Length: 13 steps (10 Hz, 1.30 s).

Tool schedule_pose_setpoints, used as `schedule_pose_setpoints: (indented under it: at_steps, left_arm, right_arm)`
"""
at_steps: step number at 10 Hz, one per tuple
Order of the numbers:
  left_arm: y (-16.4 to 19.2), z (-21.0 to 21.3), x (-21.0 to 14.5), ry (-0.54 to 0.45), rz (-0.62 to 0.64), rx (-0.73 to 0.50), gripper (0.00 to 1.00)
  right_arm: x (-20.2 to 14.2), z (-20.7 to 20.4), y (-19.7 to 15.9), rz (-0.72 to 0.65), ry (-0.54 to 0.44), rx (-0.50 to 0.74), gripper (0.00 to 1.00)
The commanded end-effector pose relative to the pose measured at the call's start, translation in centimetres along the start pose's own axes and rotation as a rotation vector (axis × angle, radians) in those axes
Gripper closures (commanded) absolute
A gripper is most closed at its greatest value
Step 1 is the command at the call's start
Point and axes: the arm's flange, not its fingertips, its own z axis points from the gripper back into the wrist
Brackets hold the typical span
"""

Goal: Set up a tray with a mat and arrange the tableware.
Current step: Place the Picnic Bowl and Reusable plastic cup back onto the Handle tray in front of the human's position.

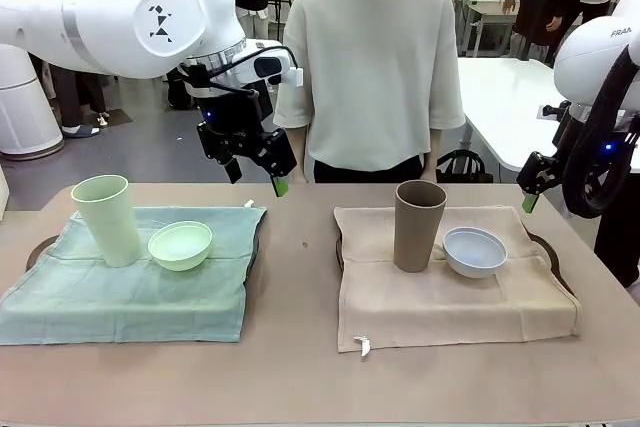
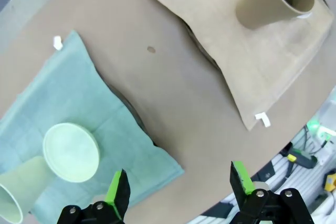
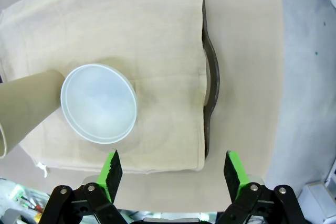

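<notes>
The mint-green tumbler [image 1: 105, 218] and small green bowl [image 1: 181, 245] are set side by side on a green mat [image 1: 120, 292] at the tabletop's [image 1: 300, 367] left, and the brown tumbler [image 1: 419, 225] and pale blue-white bowl [image 1: 474, 251] on a beige mat [image 1: 450, 302] at its right. Both the left gripper [image 1: 257, 173] and the right gripper [image 3: 170, 169] are held above the mats, jaws spread wide and nothing gripped.

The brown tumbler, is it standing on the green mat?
No, the brown tumbler stands upright on the beige mat, beside the pale blue-white bowl.
</notes>
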Motion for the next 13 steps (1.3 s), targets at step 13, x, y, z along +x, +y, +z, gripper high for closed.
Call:
schedule_pose_setpoints:
  at_steps: [13]
  left_arm:
    - [14.0,2.4,-5.0,0.090,0.171,-0.151,0.00]
  right_arm:
    - [-1.2,0.5,-4.1,-0.066,-0.068,0.074,0.00]
